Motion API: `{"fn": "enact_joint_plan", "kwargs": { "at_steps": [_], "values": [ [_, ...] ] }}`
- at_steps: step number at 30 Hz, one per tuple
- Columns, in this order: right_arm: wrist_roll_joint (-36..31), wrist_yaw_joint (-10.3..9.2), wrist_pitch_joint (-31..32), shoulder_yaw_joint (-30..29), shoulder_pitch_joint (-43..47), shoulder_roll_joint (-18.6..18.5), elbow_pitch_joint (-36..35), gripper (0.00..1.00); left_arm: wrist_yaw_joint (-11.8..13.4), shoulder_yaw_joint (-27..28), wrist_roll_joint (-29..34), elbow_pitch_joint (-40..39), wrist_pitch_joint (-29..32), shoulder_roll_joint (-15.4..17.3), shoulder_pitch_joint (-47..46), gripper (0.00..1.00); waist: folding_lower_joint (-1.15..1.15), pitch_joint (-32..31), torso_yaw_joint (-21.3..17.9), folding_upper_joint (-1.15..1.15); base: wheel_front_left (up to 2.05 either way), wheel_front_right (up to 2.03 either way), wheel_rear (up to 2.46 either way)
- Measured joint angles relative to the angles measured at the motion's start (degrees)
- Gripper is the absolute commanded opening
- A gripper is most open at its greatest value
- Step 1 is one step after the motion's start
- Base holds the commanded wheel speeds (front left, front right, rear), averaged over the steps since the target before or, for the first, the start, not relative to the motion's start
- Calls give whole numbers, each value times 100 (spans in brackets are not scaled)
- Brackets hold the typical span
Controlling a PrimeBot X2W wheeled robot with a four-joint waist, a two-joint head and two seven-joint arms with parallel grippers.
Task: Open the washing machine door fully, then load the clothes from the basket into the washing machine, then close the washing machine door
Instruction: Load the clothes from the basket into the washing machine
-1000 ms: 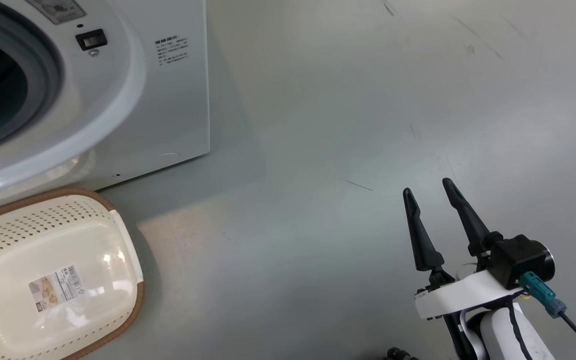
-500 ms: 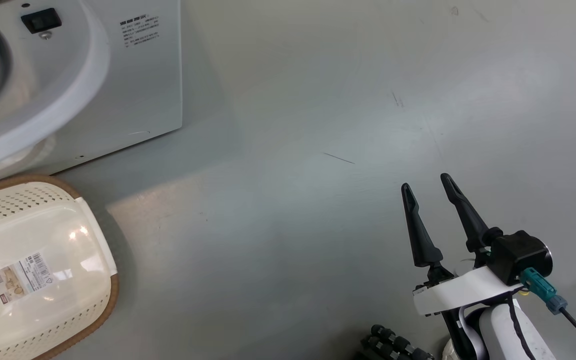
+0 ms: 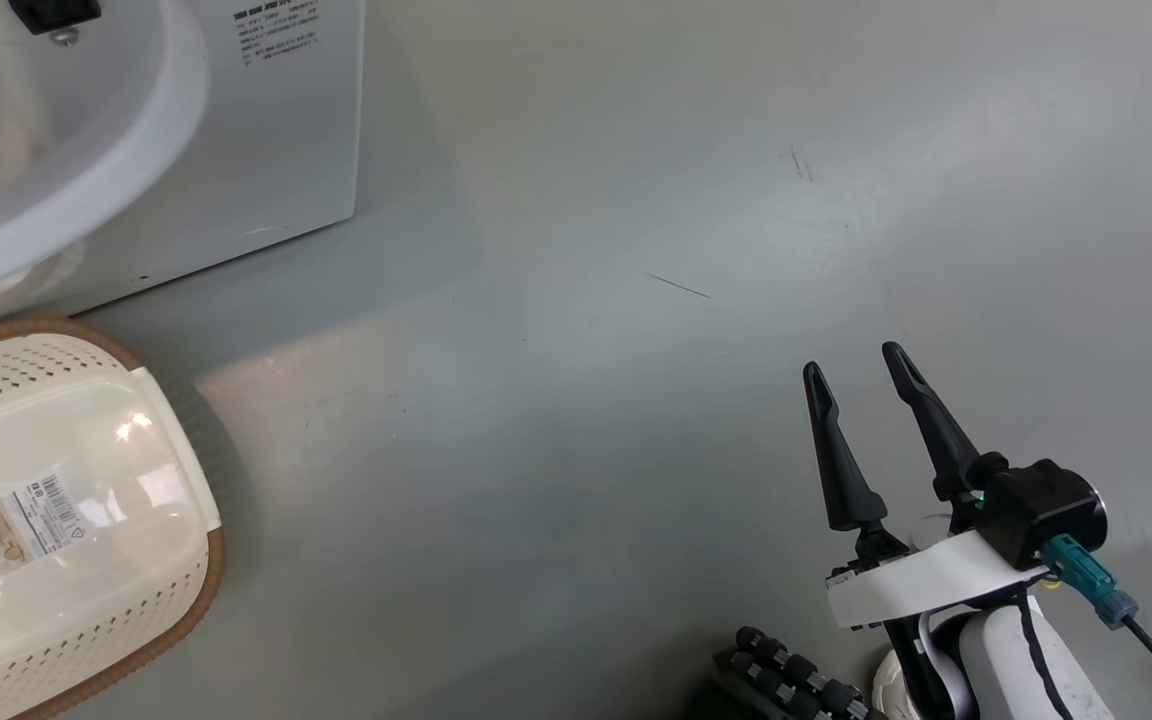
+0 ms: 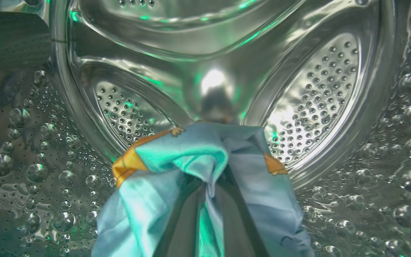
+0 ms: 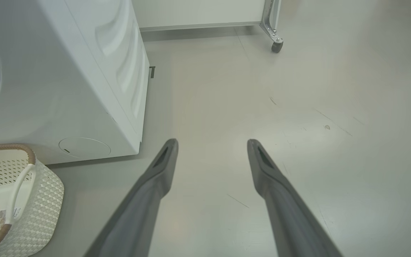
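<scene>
Here, clothes (image 4: 177, 167) draped over pinched left fingers (image 4: 186, 214), inside drum (image 4: 326, 82).

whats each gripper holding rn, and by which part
Left gripper is shut on the clothes, pinching a bunched fold of fabric inside the drum. Right gripper is open, holding nothing.

right end effector (image 5: 212, 142) spread | washing machine (image 5: 66, 89) left | basket (image 5: 45, 203) lower-left

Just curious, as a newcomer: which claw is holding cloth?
The left gripper, shut on the clothes inside the drum; the right gripper hangs open and empty above the floor.
</scene>
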Motion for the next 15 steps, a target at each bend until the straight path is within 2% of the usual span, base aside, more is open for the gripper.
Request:
{"fn": "enact_joint_plan", "kwargs": {
  "at_steps": [15],
  "values": [
    [-43,0,0,0,-1,0,-62,100,23,-210,231,727,-466,-51,-343,0,0,277,28,0,0,0,0]
  ]
}}
